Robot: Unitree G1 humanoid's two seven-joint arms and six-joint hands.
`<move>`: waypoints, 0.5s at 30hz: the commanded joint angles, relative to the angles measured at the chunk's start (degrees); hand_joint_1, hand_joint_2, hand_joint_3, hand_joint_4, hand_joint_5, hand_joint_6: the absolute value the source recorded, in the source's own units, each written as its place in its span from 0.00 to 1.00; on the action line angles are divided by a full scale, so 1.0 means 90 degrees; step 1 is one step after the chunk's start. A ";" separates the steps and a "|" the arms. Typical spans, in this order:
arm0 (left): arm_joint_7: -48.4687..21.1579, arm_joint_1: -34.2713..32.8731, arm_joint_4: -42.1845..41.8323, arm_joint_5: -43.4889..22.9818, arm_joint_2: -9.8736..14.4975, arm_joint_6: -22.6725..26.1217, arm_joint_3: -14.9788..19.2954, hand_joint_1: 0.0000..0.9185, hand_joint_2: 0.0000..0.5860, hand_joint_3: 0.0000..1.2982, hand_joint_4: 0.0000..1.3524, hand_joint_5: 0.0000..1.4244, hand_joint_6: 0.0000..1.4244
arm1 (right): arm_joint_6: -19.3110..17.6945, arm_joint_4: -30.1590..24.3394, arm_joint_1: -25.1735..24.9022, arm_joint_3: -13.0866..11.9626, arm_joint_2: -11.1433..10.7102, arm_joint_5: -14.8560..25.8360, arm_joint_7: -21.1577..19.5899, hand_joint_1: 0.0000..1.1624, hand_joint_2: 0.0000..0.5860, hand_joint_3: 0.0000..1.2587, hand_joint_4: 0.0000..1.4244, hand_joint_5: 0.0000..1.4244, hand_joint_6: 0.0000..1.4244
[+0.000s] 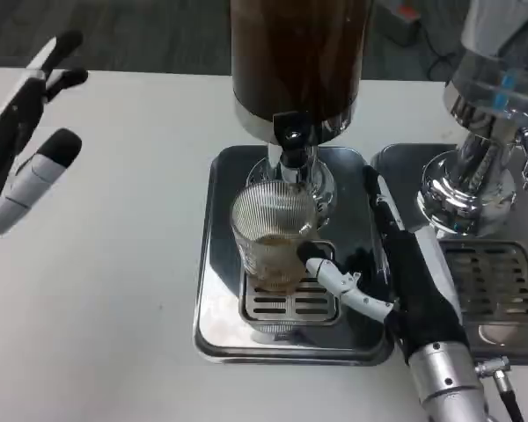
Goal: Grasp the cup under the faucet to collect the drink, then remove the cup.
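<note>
On the white tabletop (pixel 114 290), the brown drink dispenser (pixel 297 61) stands at the upper centre on its steel drip tray (pixel 216 308). The ribbed glass cup (pixel 273 233) sits under the faucet (pixel 292 149), with little drink inside. The right robot hand (pixel 383 281) touches it with one finger; a full grasp cannot be confirmed, so lifting may tip it. The left robot hand (pixel 22 167), spread and holding nothing, hangs at the far left.
</note>
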 commanded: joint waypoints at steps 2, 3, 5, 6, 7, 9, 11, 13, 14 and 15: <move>0.0547 0.0216 0.0506 0.0646 0.0109 -0.0093 0.0002 0.00 0.21 0.06 0.00 0.06 0.00 | 0.0023 -0.0028 0.0009 -0.0008 -0.0004 0.0064 0.0044 0.62 0.33 0.00 0.00 0.00 0.00; 0.0609 0.0215 0.0581 0.0697 0.0109 -0.0076 -0.0005 0.00 0.21 0.06 0.00 0.06 0.00 | 0.0017 -0.0020 -0.0003 -0.0005 0.0003 0.0066 0.0038 0.62 0.33 0.00 0.00 0.00 0.00; 0.0671 0.0186 0.0913 0.0858 0.0115 -0.0090 -0.0125 0.00 0.21 0.06 0.00 0.05 0.00 | -0.0030 0.0133 -0.0072 -0.0013 0.0035 0.0147 0.0065 0.62 0.33 0.00 0.00 0.00 0.00; 0.0676 0.0153 0.1099 0.0920 0.0107 -0.0149 -0.0202 0.00 0.21 0.06 0.00 0.05 0.00 | -0.0051 0.0212 -0.0109 -0.0016 0.0045 0.0183 0.0076 0.61 0.33 0.00 0.00 0.00 0.00; 0.0681 0.0121 0.1236 0.0957 0.0103 -0.0198 -0.0257 0.00 0.22 0.06 0.00 0.05 0.00 | -0.0077 0.0290 -0.0142 -0.0013 0.0059 0.0210 0.0076 0.61 0.33 0.00 0.00 0.00 0.00; 0.0663 0.0044 0.1544 0.0995 0.0055 -0.0281 -0.0382 0.00 0.22 0.03 0.00 0.05 0.00 | -0.0130 0.0353 -0.0160 0.0024 0.0073 0.0198 0.0032 0.61 0.33 0.00 0.00 0.00 0.00; 0.0626 -0.0029 0.1771 0.0973 0.0029 -0.0320 -0.0474 0.00 0.22 0.03 0.00 0.05 0.00 | -0.0117 0.0391 -0.0192 0.0054 0.0076 0.0168 0.0014 0.61 0.32 0.00 0.00 0.00 0.00; 0.0630 -0.0096 0.1934 0.0958 0.0044 -0.0370 -0.0559 0.00 0.22 0.03 0.00 0.05 0.00 | -0.0061 0.0413 -0.0229 0.0085 0.0054 0.0144 0.0046 0.61 0.32 0.00 0.00 0.00 0.00; 0.0621 -0.0140 0.2018 0.0962 0.0057 -0.0376 -0.0602 0.00 0.22 0.03 0.00 0.05 0.00 | -0.0038 0.0499 -0.0275 0.0095 0.0077 0.0149 0.0039 0.61 0.32 0.00 0.00 0.00 0.00; 0.0612 -0.0175 0.2080 0.0972 0.0068 -0.0388 -0.0641 0.00 0.22 0.04 0.00 0.05 0.00 | -0.0030 0.0570 -0.0311 0.0101 0.0098 0.0155 0.0027 0.61 0.32 0.00 0.00 0.00 0.00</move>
